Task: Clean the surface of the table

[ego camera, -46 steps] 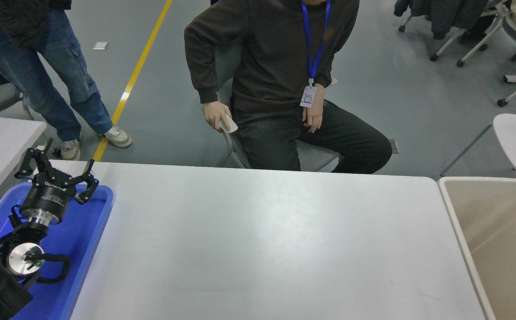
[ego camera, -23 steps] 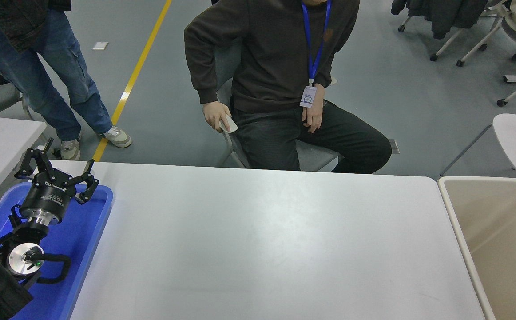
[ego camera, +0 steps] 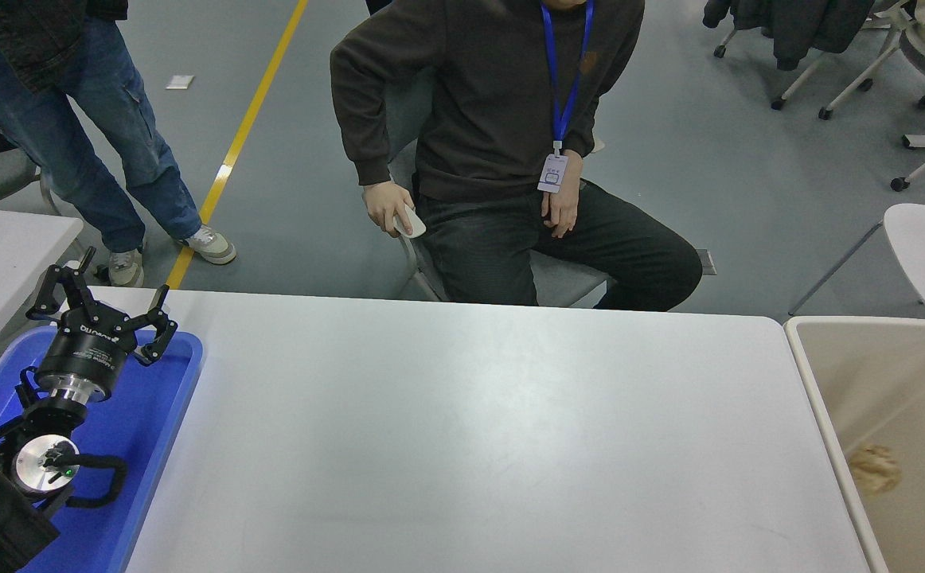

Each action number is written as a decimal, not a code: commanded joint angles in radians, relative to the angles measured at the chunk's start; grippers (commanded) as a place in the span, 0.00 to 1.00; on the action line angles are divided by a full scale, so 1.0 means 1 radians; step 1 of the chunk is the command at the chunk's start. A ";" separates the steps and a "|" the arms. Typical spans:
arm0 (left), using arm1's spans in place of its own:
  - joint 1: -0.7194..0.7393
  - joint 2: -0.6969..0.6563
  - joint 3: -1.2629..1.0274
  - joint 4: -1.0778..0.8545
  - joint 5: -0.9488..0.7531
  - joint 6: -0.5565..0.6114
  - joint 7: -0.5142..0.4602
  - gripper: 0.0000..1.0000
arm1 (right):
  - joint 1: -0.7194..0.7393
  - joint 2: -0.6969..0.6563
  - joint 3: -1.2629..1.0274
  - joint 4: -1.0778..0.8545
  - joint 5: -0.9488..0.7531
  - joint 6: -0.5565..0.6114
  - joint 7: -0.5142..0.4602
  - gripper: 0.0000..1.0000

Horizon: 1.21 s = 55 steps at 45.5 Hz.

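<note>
Head view: beige bin [ego camera: 809,374] holds a crumpled tan wad [ego camera: 875,469]; left claw [ego camera: 100,306], spread wide, hangs over the blue tray [ego camera: 168,414]

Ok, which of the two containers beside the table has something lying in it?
The beige bin at the table's right end: a crumpled tan wad lies inside. The blue tray at the left shows nothing inside.

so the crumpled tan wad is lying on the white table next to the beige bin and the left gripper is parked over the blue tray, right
Not quite. The head view shows the crumpled tan wad inside the beige bin, not on the white table. The left gripper is indeed parked over the blue tray.
</note>
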 commanded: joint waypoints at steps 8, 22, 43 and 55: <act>0.000 0.000 0.000 0.000 0.000 0.000 0.000 1.00 | 0.050 -0.030 0.014 0.005 0.234 0.006 0.000 1.00; 0.000 0.000 0.000 0.000 0.000 0.000 0.000 1.00 | 0.064 -0.028 0.108 0.080 0.597 0.056 0.013 1.00; 0.000 0.000 0.000 0.000 0.000 0.000 0.000 1.00 | 0.040 -0.060 0.206 0.521 0.595 0.056 0.015 1.00; 0.000 0.000 0.000 0.000 0.000 0.000 -0.001 1.00 | 0.004 0.027 0.330 0.660 0.554 0.096 0.101 1.00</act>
